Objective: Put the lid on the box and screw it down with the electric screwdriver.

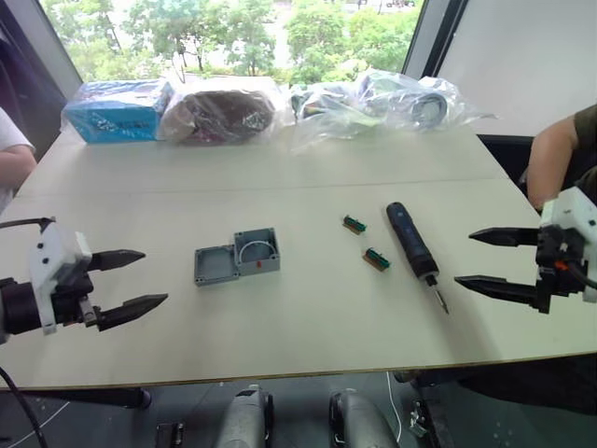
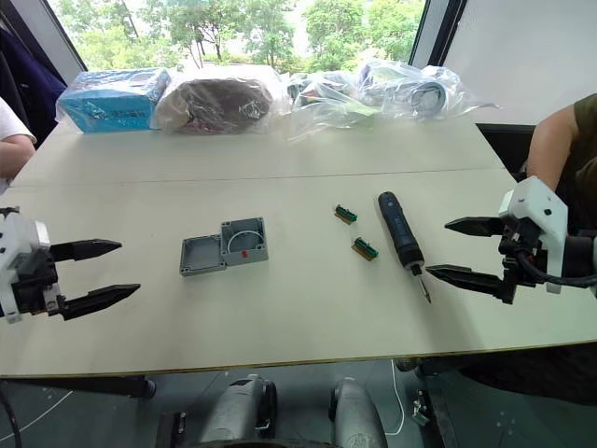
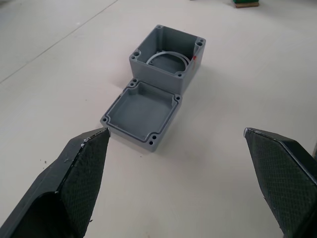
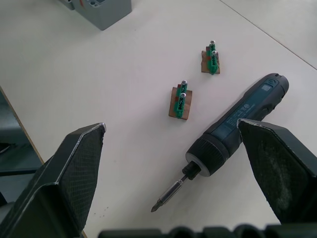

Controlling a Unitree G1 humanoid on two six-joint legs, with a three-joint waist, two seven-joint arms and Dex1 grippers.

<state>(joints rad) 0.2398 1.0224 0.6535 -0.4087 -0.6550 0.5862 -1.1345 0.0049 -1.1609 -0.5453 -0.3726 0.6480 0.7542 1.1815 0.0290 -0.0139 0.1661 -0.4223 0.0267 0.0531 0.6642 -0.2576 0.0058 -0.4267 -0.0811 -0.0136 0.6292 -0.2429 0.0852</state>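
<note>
Inspecting from the counter's (image 1: 308, 345) near edge outward: the left claw (image 1: 131, 280) hangs released over the near left part of the counter, its two black fingers spread wide and gripping nothing. The right claw (image 1: 485, 259) hangs likewise released over the near right part, also empty.

The lid (image 1: 215, 265) lies flat, hollow side up, in the middle of the counter, ahead of the left claw and toward the centre. It touches the box (image 1: 257, 251) along one side; the box stands open-topped just beyond it on the side away from the left claw, with a whitish ring inside. In the left wrist view the lid (image 3: 142, 115) sits between the fingertips' line of sight, the box (image 3: 167, 58) directly behind. The left arm is judged the nearer to both.

The electric screwdriver (image 1: 411, 240) lies on its side just ahead of the right claw, long axis running from the far side toward the near edge, bit end nearest the edge. Two small green blocks (image 1: 365, 242) lie between it and the box. The right arm is judged the nearer to the tool.

Along the far edge lie a blue package (image 1: 119, 110) and clear bags (image 1: 373, 101).
</note>
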